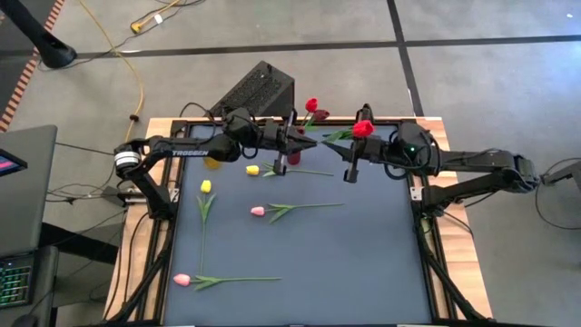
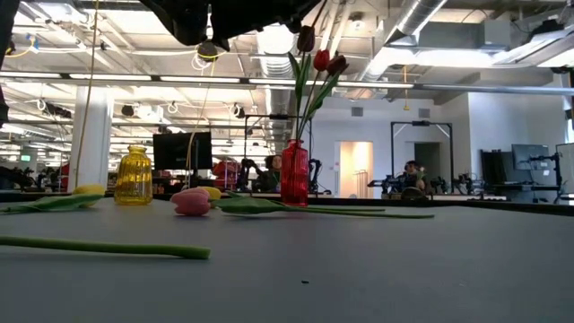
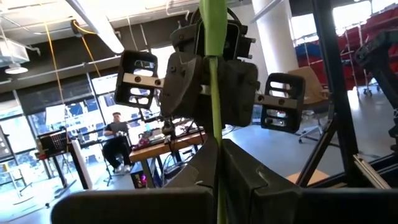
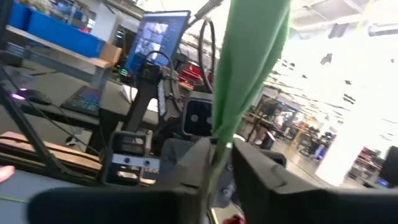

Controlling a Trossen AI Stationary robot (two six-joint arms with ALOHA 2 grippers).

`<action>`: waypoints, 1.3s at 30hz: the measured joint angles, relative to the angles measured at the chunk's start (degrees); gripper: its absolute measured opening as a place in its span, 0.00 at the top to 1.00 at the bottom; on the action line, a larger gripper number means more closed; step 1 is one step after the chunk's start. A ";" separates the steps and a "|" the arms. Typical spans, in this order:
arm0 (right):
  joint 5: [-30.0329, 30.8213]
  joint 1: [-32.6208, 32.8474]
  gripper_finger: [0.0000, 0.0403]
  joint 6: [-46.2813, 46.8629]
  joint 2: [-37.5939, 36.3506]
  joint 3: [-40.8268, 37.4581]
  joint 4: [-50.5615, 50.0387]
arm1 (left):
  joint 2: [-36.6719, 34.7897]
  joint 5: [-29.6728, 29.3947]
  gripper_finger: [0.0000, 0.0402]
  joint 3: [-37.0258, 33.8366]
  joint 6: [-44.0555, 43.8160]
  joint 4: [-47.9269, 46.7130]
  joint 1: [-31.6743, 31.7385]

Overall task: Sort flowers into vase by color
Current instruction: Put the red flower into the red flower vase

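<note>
Table (image 1: 363, 263), dark mat, carries all items; both arms reach in from its left and right sides.

Left tool (image 1: 289, 138) sits above the far-centre of the table, near the red vase (image 2: 294, 172). Left wrist view: its fingers are closed narrow on a thin green stem (image 3: 215, 93) running straight up between them.

Right tool (image 1: 352, 163) is just right of the left one, apart from it. Right wrist view: fingers pinched on a green stem and leaf (image 4: 249, 68); the red tulip head (image 1: 362, 129) shows above that arm in the high view.

Red vase stands at the far edge, holding red and dark maroon tulips (image 2: 321, 61). Yellow vase (image 2: 134, 176) stands to the left, holding no flowers in the low view.

Loose on the table, lying flat:
- yellow tulip (image 1: 252, 170), near the left tool
- yellow tulip (image 1: 206, 187), stem pointing toward the near edge
- pink tulip (image 1: 258, 211), mid-table
- pink tulip (image 1: 182, 280), near-left corner
</note>
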 joint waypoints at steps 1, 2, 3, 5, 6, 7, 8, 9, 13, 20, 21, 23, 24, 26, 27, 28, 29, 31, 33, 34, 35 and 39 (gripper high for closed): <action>0.08 0.00 0.83 0.01 0.02 0.00 -0.06 | 0.00 -0.02 1.00 0.00 -0.02 0.01 -0.01; 0.08 0.00 0.87 0.04 0.02 0.00 -0.18 | 0.00 -0.04 1.00 0.00 -0.13 0.01 0.00; 0.06 0.01 0.91 0.17 0.02 0.00 -0.28 | 0.00 -0.16 1.00 0.00 -0.37 0.04 0.02; 0.05 0.04 0.95 0.16 0.02 0.00 -0.30 | 0.00 -0.02 1.00 0.00 -0.46 0.09 0.00; 0.01 0.04 0.95 0.18 0.02 0.00 -0.31 | 0.00 -0.04 1.00 0.00 -0.46 0.09 0.00; 0.01 0.04 0.95 0.31 0.01 0.00 -0.33 | 0.00 -0.07 1.00 0.00 -0.48 0.09 0.00; 0.03 0.04 0.94 0.86 0.02 0.00 -0.38 | 0.00 -0.06 1.00 -0.02 -0.45 0.01 0.01; 0.05 0.02 0.94 1.49 0.02 0.00 -0.54 | 0.00 -0.04 1.00 -0.02 -0.23 -0.21 0.02; 0.19 -0.02 0.94 2.16 -0.24 0.00 -3.67 | 0.00 0.67 0.94 -0.02 1.97 -3.82 0.12; 0.38 -0.59 0.94 7.94 -0.53 0.00 -11.68 | 0.00 2.69 0.70 -0.04 0.25 -11.53 0.48; 0.38 -0.76 0.94 8.57 -0.39 0.00 -12.83 | 0.00 2.71 0.66 -0.04 0.18 -12.62 0.48; 0.36 -0.87 0.94 9.41 -0.28 0.00 -15.12 | 0.00 2.39 0.61 -0.04 0.19 -14.73 0.12; 0.33 -1.05 0.94 9.60 -0.03 -0.02 -15.91 | 0.00 1.58 0.59 -0.05 0.29 -15.79 -0.12; 0.05 -1.11 0.94 10.47 0.12 -0.01 -16.38 | 0.00 -0.27 0.55 -0.07 1.19 -17.31 -0.69; -0.17 -1.11 0.94 10.84 0.13 -0.02 -16.58 | 0.00 -1.31 0.54 -0.07 1.75 -17.80 -1.00; -0.71 -1.11 0.94 10.92 0.28 -0.02 -16.46 | 0.00 -2.04 0.54 -0.07 2.42 -18.12 -1.19; -1.22 -1.11 0.94 10.92 0.43 -0.01 -16.17 | 0.00 -2.76 0.54 -0.07 3.04 -18.36 -1.46; -1.41 -1.11 0.93 10.97 0.84 0.00 -16.29 | 0.00 -3.21 0.54 -0.07 3.87 -18.40 -1.76; -1.56 -1.09 0.93 10.97 1.55 -0.02 -15.91 | 0.00 -3.99 0.54 -0.07 4.47 -18.05 -1.95; -1.58 -1.09 0.93 10.97 1.97 -0.02 -15.35 | 0.00 -4.44 0.54 -0.07 4.54 -17.86 -2.01; -1.57 -1.11 0.93 10.95 2.41 -0.02 -14.70 | 0.00 -4.59 0.54 -0.07 4.55 -17.63 -2.03; -1.56 -1.11 0.93 10.21 4.12 -0.02 -13.44 | 0.00 -4.86 0.55 -0.07 6.01 -17.55 -2.03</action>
